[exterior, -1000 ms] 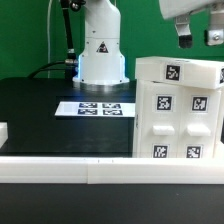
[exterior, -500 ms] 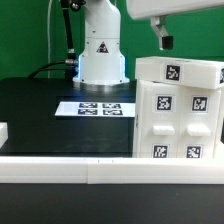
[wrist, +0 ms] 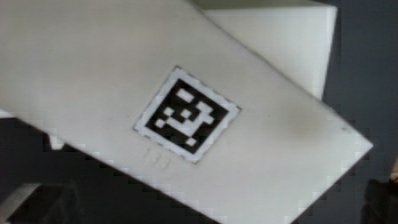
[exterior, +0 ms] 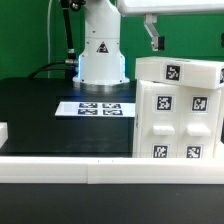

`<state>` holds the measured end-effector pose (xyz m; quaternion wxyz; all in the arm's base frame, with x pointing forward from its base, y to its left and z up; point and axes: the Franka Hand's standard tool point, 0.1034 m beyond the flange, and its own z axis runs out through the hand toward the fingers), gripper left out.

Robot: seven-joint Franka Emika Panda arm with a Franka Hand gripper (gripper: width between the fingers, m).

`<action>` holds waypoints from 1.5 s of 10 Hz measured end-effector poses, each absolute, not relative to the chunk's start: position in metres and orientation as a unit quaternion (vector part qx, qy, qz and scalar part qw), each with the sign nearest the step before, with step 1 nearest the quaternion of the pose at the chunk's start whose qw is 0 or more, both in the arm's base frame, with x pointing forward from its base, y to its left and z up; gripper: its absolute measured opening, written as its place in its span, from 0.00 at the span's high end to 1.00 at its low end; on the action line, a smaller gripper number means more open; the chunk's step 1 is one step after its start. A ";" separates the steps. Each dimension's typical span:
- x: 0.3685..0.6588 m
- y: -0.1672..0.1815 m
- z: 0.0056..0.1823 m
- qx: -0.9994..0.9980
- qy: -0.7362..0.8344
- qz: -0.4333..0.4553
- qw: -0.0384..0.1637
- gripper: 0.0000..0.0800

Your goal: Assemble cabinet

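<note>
The cabinet (exterior: pixel 180 112) is a large white box with black-and-white square tags. It stands on the black table at the exterior view's right. My gripper (exterior: pixel 152 36) hangs in the air just above the box's top, touching nothing. Only its dark fingers (exterior: pixel 153 40) show below the white hand. In the wrist view the box's white top with one tag (wrist: pixel 187 113) fills the picture. Dark fingers (wrist: pixel 36 203) sit far apart at the picture's edges, so the gripper is open and empty.
The marker board (exterior: pixel 100 108) lies flat mid-table before the white robot base (exterior: pixel 100 52). A long white rail (exterior: pixel 100 166) edges the table's front. A small white part (exterior: pixel 3 132) shows at the exterior view's left edge.
The gripper has turned almost in place above the box's top. The box has not moved.
</note>
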<state>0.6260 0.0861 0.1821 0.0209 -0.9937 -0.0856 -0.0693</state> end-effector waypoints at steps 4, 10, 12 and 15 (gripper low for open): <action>0.621 0.088 0.174 -0.967 -0.244 -0.073 -0.003 0.00; 0.609 0.078 0.159 -0.949 -0.310 -0.058 -0.010 0.00; 0.608 0.080 0.159 -0.956 -0.287 -0.057 -0.009 0.03; 0.609 0.079 0.159 -0.958 -0.282 -0.057 -0.010 0.26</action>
